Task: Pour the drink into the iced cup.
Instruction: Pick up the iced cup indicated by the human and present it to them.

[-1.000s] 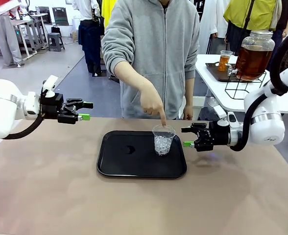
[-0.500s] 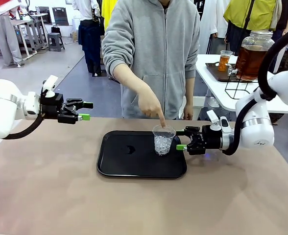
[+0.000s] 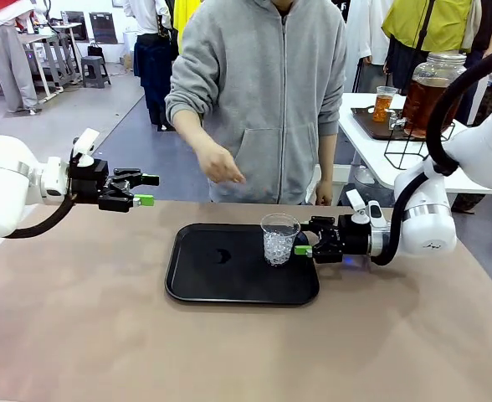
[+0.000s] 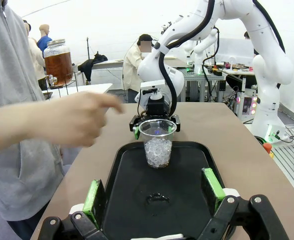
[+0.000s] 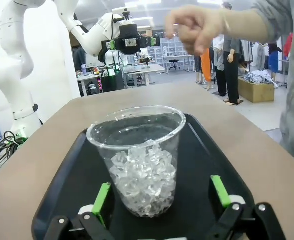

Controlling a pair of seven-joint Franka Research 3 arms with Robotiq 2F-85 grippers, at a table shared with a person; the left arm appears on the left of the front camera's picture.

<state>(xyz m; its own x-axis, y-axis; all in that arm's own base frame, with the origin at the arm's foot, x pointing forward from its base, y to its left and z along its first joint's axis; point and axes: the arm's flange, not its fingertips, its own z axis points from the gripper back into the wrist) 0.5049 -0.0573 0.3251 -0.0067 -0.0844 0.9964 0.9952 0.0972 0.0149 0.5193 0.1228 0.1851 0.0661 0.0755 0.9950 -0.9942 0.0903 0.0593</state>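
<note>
The iced cup (image 3: pixel 279 239), clear plastic and half full of ice, stands upright at the right of the black tray (image 3: pixel 204 276). My right gripper (image 3: pixel 307 237) is open right beside the cup's right side. In the right wrist view the cup (image 5: pixel 139 160) rises just ahead of the gripper (image 5: pixel 162 195), with a green pad on either side and no contact to be seen. My left gripper (image 3: pixel 148 189) hangs open above the table's left, empty, facing the cup (image 4: pixel 157 145). The drink (image 3: pixel 434 92) is amber liquid in a glass dispenser jar on the white side table at the back right.
A person in a grey hoodie stands at the far edge, one hand (image 3: pixel 217 163) raised above the tray's far side. A small cup of amber liquid (image 3: pixel 384 102) sits on a dark tray beside the jar. The brown table is bare around the black tray.
My right gripper has slid left up to the cup. The person's finger has left the cup's rim and the hand has pulled back and up. The left arm has stayed still.
</note>
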